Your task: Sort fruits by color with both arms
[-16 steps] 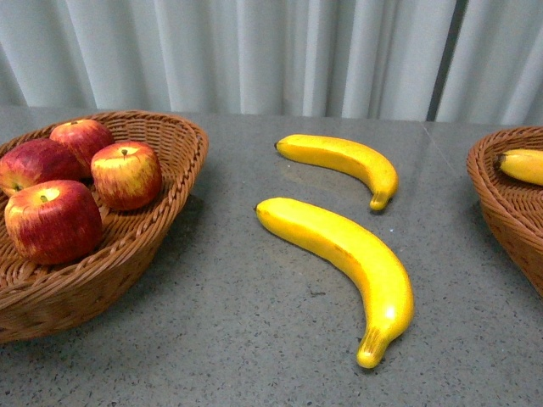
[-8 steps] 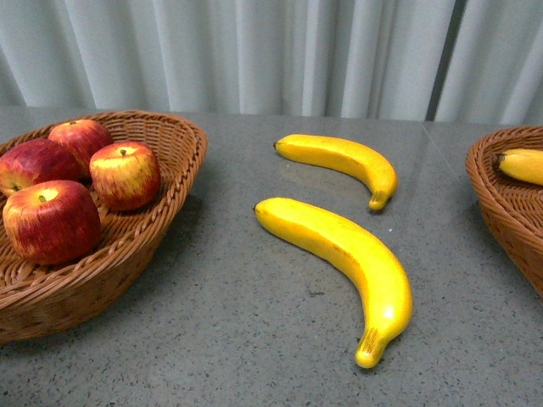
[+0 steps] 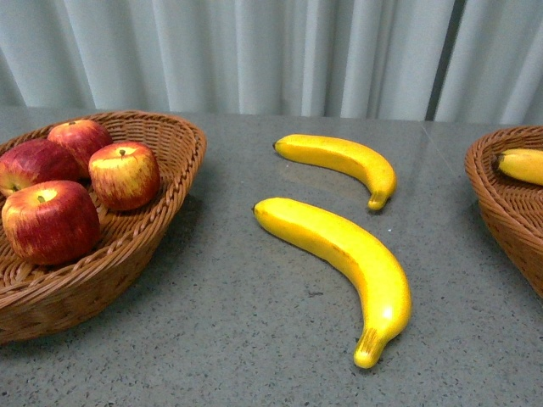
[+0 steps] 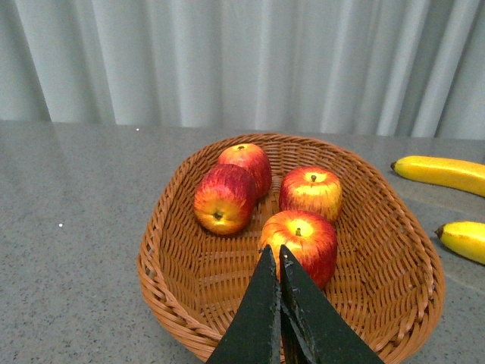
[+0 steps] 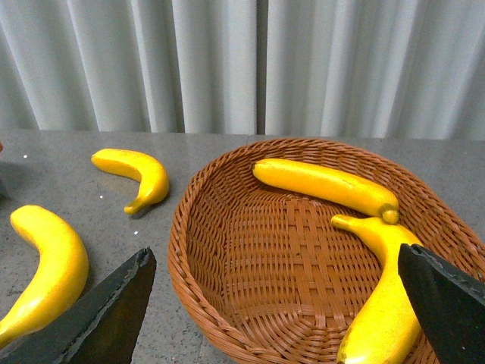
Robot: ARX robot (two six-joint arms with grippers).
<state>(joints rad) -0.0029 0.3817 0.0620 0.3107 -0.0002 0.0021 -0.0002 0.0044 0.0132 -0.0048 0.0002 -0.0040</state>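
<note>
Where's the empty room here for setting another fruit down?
Bare table lies between the apple basket and the two loose bananas. The banana basket has open floor at its middle. The four apples fill much of theirs.

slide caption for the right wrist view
Open right gripper facing a basket holding two bananas, with two loose bananas on the table

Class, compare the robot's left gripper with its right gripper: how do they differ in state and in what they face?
The left gripper has its jaws shut to a point; the right gripper has its jaws spread wide. The left gripper faces the apple basket, with four apples; the right gripper faces the banana basket, with two bananas. Both are black and hold nothing.
</note>
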